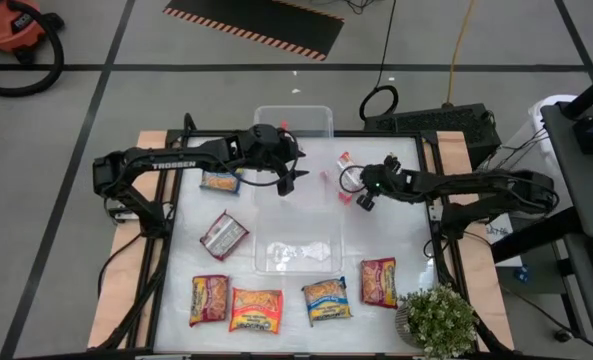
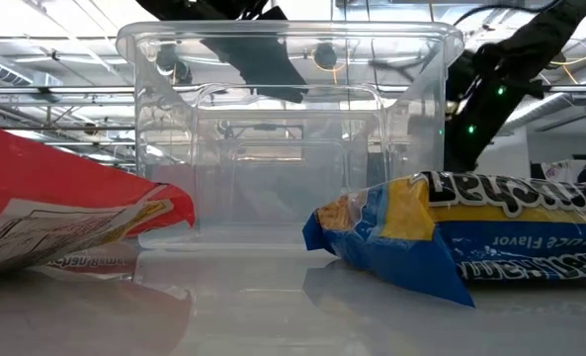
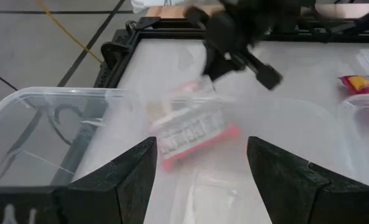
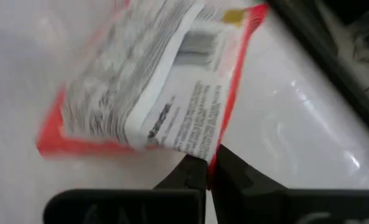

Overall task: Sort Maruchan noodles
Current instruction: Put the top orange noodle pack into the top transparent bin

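Along the lower edge of the high view, nearest the camera, four Maruchan packets (image 1: 276, 303) lie in a row on the white desk (image 1: 396, 240), with a silver-red packet (image 1: 223, 234) above them at left and a clear bin (image 1: 298, 243) at centre. Higher, right of centre, the right end effector (image 1: 361, 197) has its fingers pressed together on the rim of a red-white packet (image 4: 153, 81); its wrist view shows the tips pinching only the thin seam at the packet's edge. To do this step well, I judge the lift should be slow and straight, since so shallow a pinch could slip, and the packet should clear the bin wall before it is let go. Farther up at centre, the left end effector (image 1: 288, 172) hangs with fingers spread, holding nothing, beside a blue-yellow packet (image 1: 220, 181) and below the far bin (image 1: 294, 120). The table-level view is blocked by a bin and two packets; which bin suits the red-white packet cannot be told.
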`<control>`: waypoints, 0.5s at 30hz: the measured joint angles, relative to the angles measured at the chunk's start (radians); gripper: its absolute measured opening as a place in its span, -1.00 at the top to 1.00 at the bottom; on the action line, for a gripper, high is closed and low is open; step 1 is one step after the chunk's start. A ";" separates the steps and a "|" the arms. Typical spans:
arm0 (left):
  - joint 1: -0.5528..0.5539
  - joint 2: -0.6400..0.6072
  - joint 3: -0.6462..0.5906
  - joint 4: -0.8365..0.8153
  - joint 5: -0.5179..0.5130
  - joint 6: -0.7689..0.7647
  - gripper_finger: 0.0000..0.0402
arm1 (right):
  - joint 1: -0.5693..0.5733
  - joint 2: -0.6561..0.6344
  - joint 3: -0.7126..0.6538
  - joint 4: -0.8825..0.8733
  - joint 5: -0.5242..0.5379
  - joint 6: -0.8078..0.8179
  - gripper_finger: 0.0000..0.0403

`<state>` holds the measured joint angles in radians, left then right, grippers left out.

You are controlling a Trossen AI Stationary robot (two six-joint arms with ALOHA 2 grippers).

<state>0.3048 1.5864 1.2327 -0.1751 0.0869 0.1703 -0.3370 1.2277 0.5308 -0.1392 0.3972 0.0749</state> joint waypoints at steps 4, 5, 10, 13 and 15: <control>-0.022 0.000 0.000 -0.005 0.000 0.000 -0.27 | 0.004 -0.110 0.000 -0.007 0.046 -0.016 1.00; -0.028 0.000 0.000 -0.005 0.000 0.000 -0.27 | 0.004 -0.133 0.000 -0.011 0.056 -0.025 1.00; -0.060 0.000 0.000 -0.002 -0.001 0.003 -0.27 | 0.014 -0.223 0.000 -0.006 0.089 -0.066 1.00; -0.075 0.000 0.000 0.004 -0.010 0.003 -0.27 | 0.021 -0.270 0.000 0.006 0.114 -0.089 1.00; -0.085 0.000 0.000 0.005 -0.016 0.003 -0.27 | 0.021 -0.302 0.000 0.007 0.132 -0.102 1.00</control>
<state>0.2200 1.5864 1.2324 -0.1706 0.0714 0.1735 -0.3161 0.9258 0.5308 -0.1322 0.5287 -0.0276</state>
